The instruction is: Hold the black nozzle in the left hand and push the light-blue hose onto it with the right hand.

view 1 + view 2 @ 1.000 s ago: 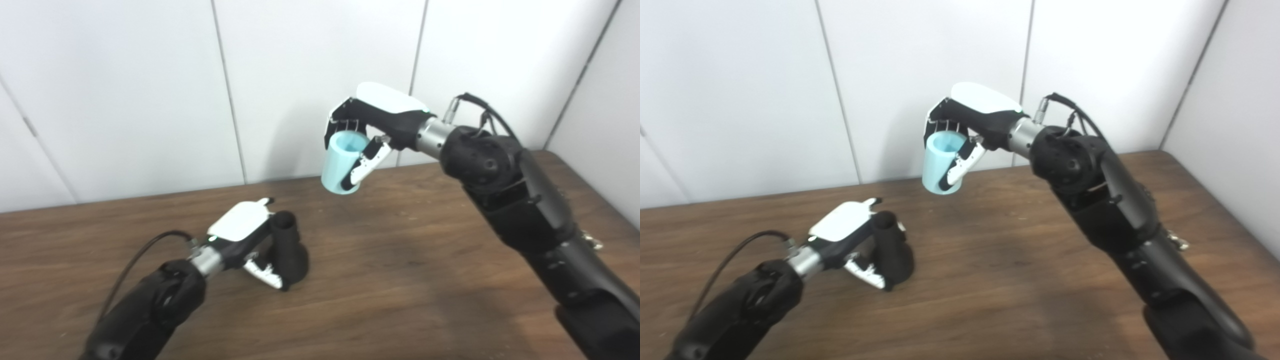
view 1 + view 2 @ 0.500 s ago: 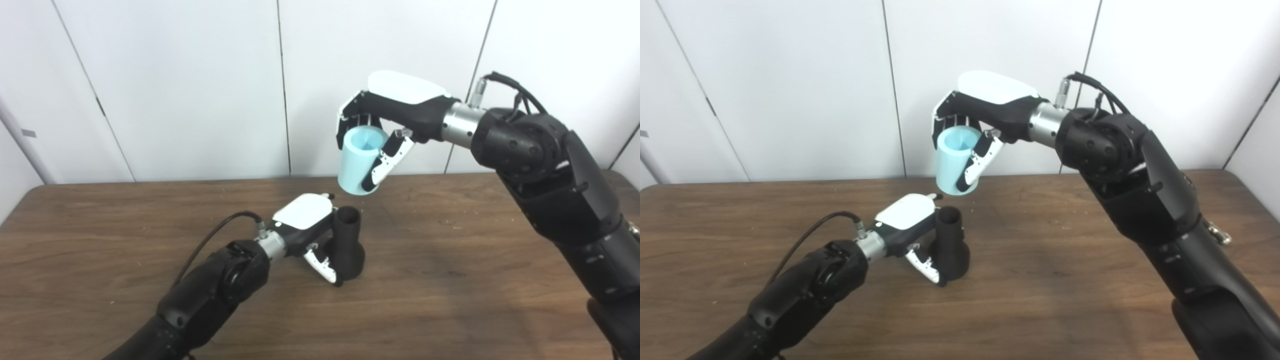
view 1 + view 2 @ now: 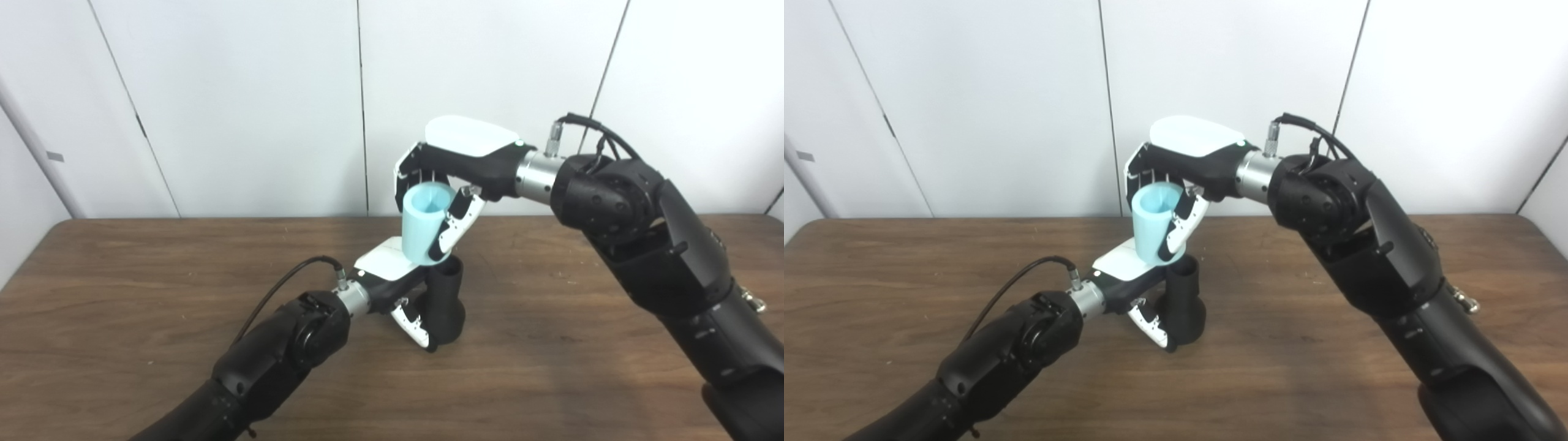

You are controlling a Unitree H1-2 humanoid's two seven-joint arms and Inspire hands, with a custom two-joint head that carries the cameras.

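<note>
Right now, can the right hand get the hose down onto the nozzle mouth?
Probably yes. The right hand holds the light-blue hose just above and a bit left of the black nozzle, whose open top looks clear. The left hand grips lower, though its white back sits close under the hose.

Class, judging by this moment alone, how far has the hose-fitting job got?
Done: the left robot hand grips the black nozzle, standing on the table. In hand: the right robot hand holds the light-blue hose just above the nozzle's mouth. Left: pushing the hose on.
</note>
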